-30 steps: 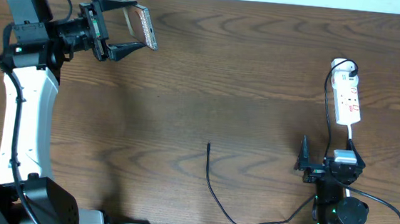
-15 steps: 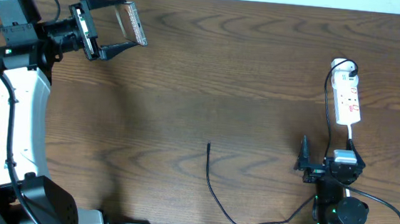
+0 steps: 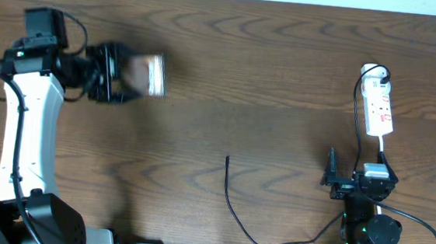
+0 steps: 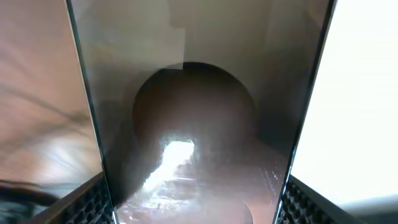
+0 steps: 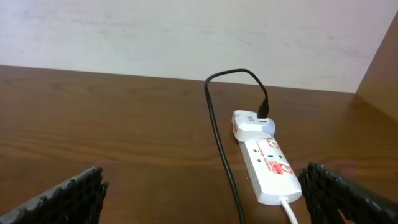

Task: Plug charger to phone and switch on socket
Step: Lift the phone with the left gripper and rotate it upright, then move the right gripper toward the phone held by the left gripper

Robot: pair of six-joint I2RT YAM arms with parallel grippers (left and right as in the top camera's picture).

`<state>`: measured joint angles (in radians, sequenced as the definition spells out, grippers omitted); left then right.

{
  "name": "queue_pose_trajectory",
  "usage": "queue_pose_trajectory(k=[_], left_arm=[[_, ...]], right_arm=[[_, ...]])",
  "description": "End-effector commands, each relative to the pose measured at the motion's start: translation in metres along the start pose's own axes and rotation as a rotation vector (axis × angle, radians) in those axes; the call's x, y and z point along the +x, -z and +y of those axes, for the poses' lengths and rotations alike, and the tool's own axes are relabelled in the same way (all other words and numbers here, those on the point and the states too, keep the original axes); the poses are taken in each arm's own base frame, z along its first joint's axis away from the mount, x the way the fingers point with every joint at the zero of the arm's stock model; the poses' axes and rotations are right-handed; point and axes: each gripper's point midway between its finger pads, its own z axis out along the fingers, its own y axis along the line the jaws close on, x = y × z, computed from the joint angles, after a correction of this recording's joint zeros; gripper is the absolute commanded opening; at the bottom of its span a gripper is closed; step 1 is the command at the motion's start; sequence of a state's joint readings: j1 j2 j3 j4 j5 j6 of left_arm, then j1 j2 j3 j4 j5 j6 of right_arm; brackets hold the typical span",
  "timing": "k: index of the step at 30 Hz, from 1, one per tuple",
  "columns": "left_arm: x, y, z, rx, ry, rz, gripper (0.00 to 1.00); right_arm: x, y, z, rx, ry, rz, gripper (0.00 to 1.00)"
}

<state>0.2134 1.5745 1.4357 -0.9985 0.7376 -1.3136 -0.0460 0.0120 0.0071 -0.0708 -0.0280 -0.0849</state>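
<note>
The phone (image 3: 151, 75) is a motion-blurred slab at the left of the table, with my left gripper (image 3: 130, 78) shut across it. In the left wrist view the phone's glossy dark face (image 4: 199, 124) fills the space between both pads. The charger (image 3: 230, 201) lies on the wood near the front middle, its free tip (image 3: 227, 159) pointing to the far side. The white socket (image 3: 380, 107) lies at the right; the black cable (image 5: 217, 143) runs to an adapter at its far end. My right gripper (image 5: 208, 199) stands open just short of the socket (image 5: 270, 165), holding nothing.
The brown wooden table (image 3: 283, 80) carries nothing else. The socket's white cord (image 5: 289, 211) runs back towards my right arm (image 3: 369, 184). A pale wall (image 5: 186, 31) rises behind the table's far edge.
My left arm has swung the phone down from the far left corner towards the table's middle, and it is blurred with motion. The right arm, charger and socket have not moved.
</note>
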Motion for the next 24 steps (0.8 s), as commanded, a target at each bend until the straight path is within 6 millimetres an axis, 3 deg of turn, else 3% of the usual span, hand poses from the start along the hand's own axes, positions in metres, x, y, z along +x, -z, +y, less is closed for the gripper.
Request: queue_pose_trajectory(k=[1,5,10,24], left_arm=[[-0.046,0.018,0.028,-0.149,-0.111,-0.34,0.07],[-0.067,0.027,0.058,-0.301,-0.107,-0.51,0.07],[-0.068,0.025,0.075,-0.381,-0.119,-0.546,0.07],[-0.064,0.02,0.081,-0.428,-0.162,-0.575,0.07]], right_arm=[[0.0,0.0,0.001,-0.001,0.01,-0.001,0.99],[0.0,0.0,0.001,-0.001,0.01,-0.002,0.99],[0.0,0.0,0.001,-0.001,0.01,-0.001,0.99],[-0.003,0.0,0.002,-0.012,-0.019,-0.013,0.99]])
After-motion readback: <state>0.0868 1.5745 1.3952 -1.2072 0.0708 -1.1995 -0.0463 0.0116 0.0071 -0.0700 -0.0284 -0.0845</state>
